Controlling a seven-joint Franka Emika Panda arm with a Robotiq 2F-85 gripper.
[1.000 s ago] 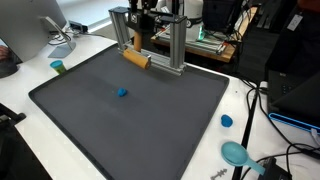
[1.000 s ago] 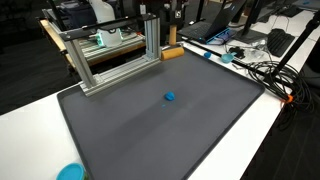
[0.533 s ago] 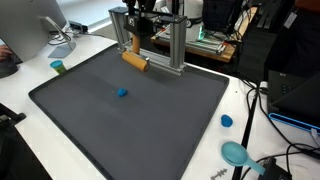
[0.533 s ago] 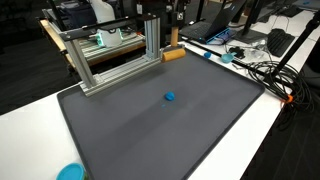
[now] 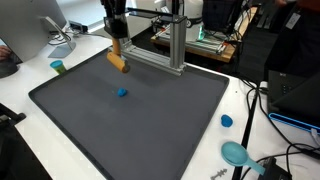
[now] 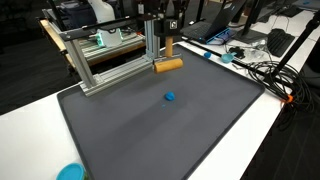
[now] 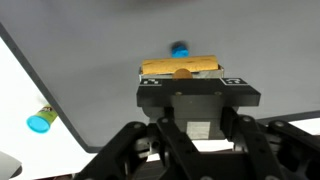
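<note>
My gripper [image 5: 116,50] is shut on a tan wooden tool with a handle [image 5: 118,63] and holds it above the dark grey mat [image 5: 90,120], in front of an aluminium frame [image 5: 175,50]. The gripper [image 6: 166,50], the tool [image 6: 168,66], the mat [image 6: 150,140] and the frame [image 6: 110,68] also show in an exterior view. In the wrist view the tool [image 7: 180,67] lies crosswise at the fingertips [image 7: 182,74]. A small blue piece [image 5: 122,93] lies on the mat, apart from the tool; it also shows in an exterior view [image 6: 170,97] and the wrist view [image 7: 180,48].
A teal cylinder [image 5: 58,67] stands off the mat's corner, also in the wrist view [image 7: 40,122]. A blue cap [image 5: 227,121] and a teal scoop [image 5: 236,153] lie on the white table. Cables [image 6: 262,70] and equipment crowd the table's edges.
The gripper has carried the wooden tool a short way sideways, still in front of the aluminium frame, and holds it at about the same height as before. The blue piece has not moved.
</note>
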